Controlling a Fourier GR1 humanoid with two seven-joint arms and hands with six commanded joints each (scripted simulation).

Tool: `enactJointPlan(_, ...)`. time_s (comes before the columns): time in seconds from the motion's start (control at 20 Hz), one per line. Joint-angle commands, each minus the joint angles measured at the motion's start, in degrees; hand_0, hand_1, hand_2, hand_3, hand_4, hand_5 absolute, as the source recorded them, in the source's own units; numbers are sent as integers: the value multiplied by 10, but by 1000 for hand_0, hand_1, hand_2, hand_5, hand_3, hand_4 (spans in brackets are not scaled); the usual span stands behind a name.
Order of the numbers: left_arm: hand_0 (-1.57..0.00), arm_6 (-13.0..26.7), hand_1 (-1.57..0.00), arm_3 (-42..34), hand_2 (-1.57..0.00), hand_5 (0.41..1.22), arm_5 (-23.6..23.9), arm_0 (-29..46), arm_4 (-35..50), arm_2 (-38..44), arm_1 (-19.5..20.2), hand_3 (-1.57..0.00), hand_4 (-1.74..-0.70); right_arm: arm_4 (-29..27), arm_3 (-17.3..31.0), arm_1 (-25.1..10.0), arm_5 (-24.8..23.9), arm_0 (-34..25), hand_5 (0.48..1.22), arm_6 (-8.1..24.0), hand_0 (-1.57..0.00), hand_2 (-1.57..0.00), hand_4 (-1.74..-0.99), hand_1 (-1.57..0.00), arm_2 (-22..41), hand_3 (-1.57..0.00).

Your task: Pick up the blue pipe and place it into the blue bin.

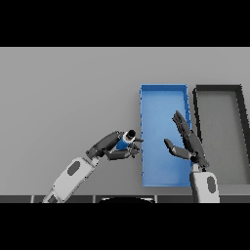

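Head view: our left hand grips the pipe just left of the blue bin.

We see one short blue pipe, a smooth cylinder with a dark open end, our fingers curled round it beside the bin's left wall. The bin is a flat, rectangular, smooth blue tray. Our right hand hangs over its right side, fingers straight and spread. One dark grey bin of the same shape sits just right of it, on the matte grey table.

Bare sorting workbench: grey table, blue bin, dark bin.
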Motion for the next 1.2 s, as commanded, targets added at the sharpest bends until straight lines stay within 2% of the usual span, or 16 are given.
enactJointPlan(0.0,-1571,-2,-1571,2,-1571,1221,-1,-2,-2,2,2,-1440,-1731,-26,-9,-13,19,-8,573,21,1,1,-1203,1,-2,1)
enactJointPlan(0.15,-1571,-1,-1571,7,-1571,1221,-2,-4,-8,0,-3,-1440,-1731,-86,-54,-59,76,-39,532,67,1,1,-1250,1,7,1)
enactJointPlan(0.25,-1571,-7,-1571,12,-1571,1221,-5,-4,-9,4,0,-1440,-1731,-98,-83,-82,101,-57,518,91,1,1,-1274,1,24,1)
enactJointPlan(0.4,-1571,-4,-1571,14,-1571,1221,-5,-4,-10,5,-2,-1439,-1732,-134,-109,-96,126,-106,522,137,1,1,-1305,1,52,1)
enactJointPlan(0.5,-1571,-6,-1571,10,-1571,1221,-7,-2,-13,4,0,-1437,-1732,-152,-124,-110,137,-137,522,160,1,1,-1297,1,63,1)
enactJointPlan(0.6,-1571,-6,-1571,15,-1571,1221,-7,-6,-19,5,-2,-1435,-1732,-164,-130,-106,141,-171,526,186,1,1,-1297,1,84,1)
enactJointPlan(0.75,-1571,-3,-1571,21,-1571,1221,-14,-9,-11,10,-7,-1437,-1732,-156,-122,-110,166,-209,532,193,1,1,-1304,1,101,1)
enactJointPlan(0.95,-1571,-19,-1571,29,-1571,1221,-26,-13,-7,14,-10,-1469,-1730,-152,-96,-78,178,-265,531,218,1,1,-1260,1,136,1)
enactJointPlan(1.15,-1571,-9,-1571,28,-1571,1221,-42,-13,5,20,-6,-1511,-1730,-137,-53,-48,178,-307,520,237,1,1,-1226,1,150,1)
